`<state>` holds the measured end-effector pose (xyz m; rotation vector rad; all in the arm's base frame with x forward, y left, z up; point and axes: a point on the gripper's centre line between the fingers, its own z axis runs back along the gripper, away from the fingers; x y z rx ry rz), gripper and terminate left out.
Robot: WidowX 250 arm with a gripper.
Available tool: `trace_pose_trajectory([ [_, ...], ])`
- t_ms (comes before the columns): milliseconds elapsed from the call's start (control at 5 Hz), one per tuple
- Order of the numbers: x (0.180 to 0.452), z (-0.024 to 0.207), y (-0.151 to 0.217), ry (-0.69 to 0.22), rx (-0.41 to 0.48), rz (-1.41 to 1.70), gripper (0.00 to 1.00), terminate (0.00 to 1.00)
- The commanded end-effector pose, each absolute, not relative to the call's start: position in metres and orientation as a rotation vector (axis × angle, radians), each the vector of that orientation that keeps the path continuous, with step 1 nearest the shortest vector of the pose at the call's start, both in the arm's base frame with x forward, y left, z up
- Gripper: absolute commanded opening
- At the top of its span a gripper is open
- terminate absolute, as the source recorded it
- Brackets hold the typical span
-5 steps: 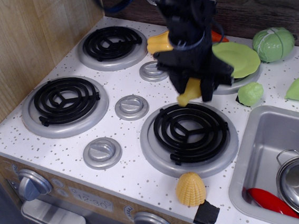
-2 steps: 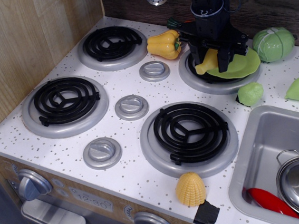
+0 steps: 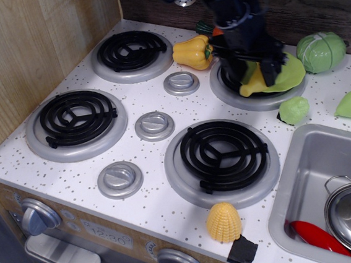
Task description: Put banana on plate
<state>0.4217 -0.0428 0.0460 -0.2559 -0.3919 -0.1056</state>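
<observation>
Observation.image: banana (image 3: pixel 253 85) in gripper (image 3: pixel 256 73) at plate (image 3: pixel 287 77) near edge.

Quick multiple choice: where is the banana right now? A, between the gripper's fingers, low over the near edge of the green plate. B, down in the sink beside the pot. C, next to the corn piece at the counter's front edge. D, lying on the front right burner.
A: the banana sits between the fingers of the gripper, its tip at the near rim of the plate on the back right burner.
</observation>
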Motion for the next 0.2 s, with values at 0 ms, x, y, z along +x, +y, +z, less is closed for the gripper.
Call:
trace_pose_trajectory([
  [0,0.4262,0.0598,-0.0449,-0.433,-0.252,-0.135,1.0,1.0],
])
